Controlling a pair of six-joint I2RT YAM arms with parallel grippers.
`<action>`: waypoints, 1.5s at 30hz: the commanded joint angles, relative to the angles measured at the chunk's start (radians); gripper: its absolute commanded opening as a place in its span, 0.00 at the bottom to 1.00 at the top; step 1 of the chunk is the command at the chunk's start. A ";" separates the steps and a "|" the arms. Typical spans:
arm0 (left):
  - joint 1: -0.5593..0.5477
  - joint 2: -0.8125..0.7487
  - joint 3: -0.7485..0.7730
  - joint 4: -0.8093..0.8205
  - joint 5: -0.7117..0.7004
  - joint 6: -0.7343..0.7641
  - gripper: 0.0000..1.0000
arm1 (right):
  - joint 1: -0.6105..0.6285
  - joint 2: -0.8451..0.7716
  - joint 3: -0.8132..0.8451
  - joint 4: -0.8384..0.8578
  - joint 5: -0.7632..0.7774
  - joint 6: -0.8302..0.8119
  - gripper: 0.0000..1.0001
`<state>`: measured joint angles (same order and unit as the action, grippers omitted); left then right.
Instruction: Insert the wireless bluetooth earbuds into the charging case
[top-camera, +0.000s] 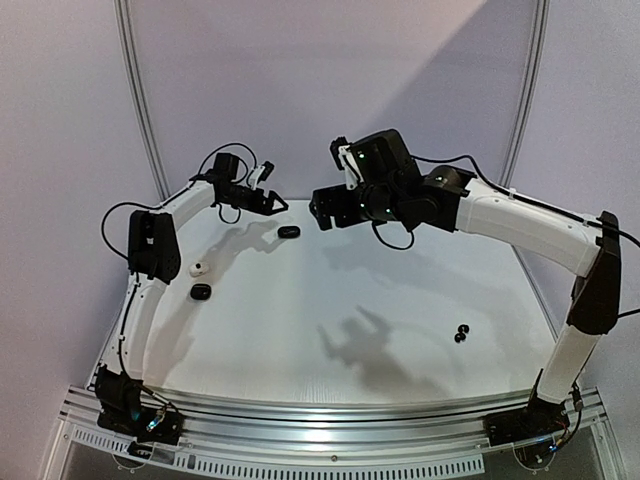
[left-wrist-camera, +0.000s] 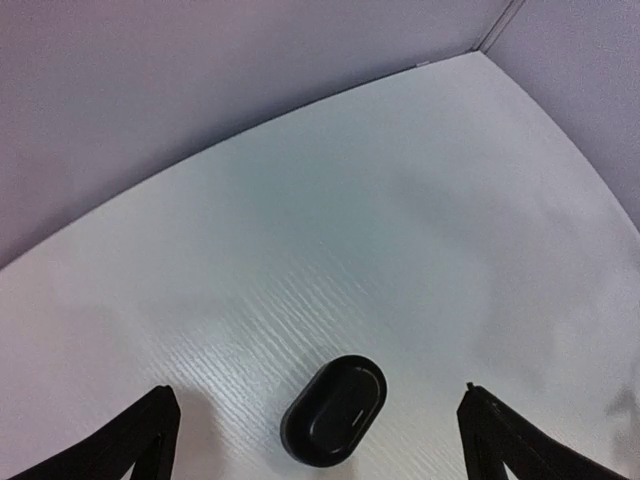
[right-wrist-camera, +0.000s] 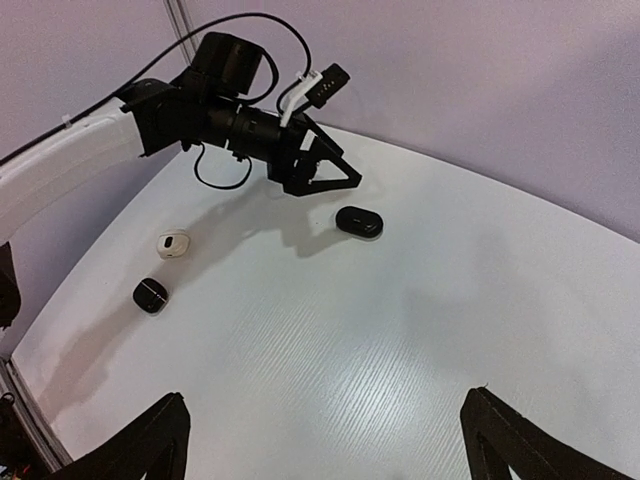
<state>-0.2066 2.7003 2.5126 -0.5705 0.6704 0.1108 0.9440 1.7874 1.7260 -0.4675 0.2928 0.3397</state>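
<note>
Two tiny black earbuds (top-camera: 461, 333) lie together on the white table at the right front. A shut black oval charging case (top-camera: 288, 232) lies at the back middle. My left gripper (top-camera: 272, 203) hovers open and empty just above and behind this case (left-wrist-camera: 335, 410), which sits between its fingers (left-wrist-camera: 110, 445) in the left wrist view. My right gripper (top-camera: 322, 212) is open and empty, raised at the back centre, far from the earbuds. In the right wrist view its fingers (right-wrist-camera: 520, 440) frame bare table, with the case (right-wrist-camera: 358, 221) and the left gripper (right-wrist-camera: 320, 172) beyond.
A whitish case (top-camera: 198, 268) and a second black case (top-camera: 200, 291) lie at the left by the left arm; both show in the right wrist view, the whitish case (right-wrist-camera: 173, 243) and the black case (right-wrist-camera: 150, 294). A grey wall closes the back.
</note>
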 joint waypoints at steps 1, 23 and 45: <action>-0.050 0.072 0.003 0.062 -0.049 -0.157 0.99 | -0.004 0.011 0.035 -0.068 -0.008 0.022 0.96; -0.148 -0.002 -0.175 -0.004 -0.074 -0.075 0.81 | -0.005 0.015 0.106 -0.141 0.001 -0.009 0.96; -0.210 -0.017 -0.161 -0.033 -0.415 0.188 0.44 | -0.006 -0.047 0.055 -0.151 0.008 0.019 0.97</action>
<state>-0.4103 2.6881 2.3810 -0.5724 0.2775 0.2852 0.9421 1.7874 1.8030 -0.6197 0.2932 0.3428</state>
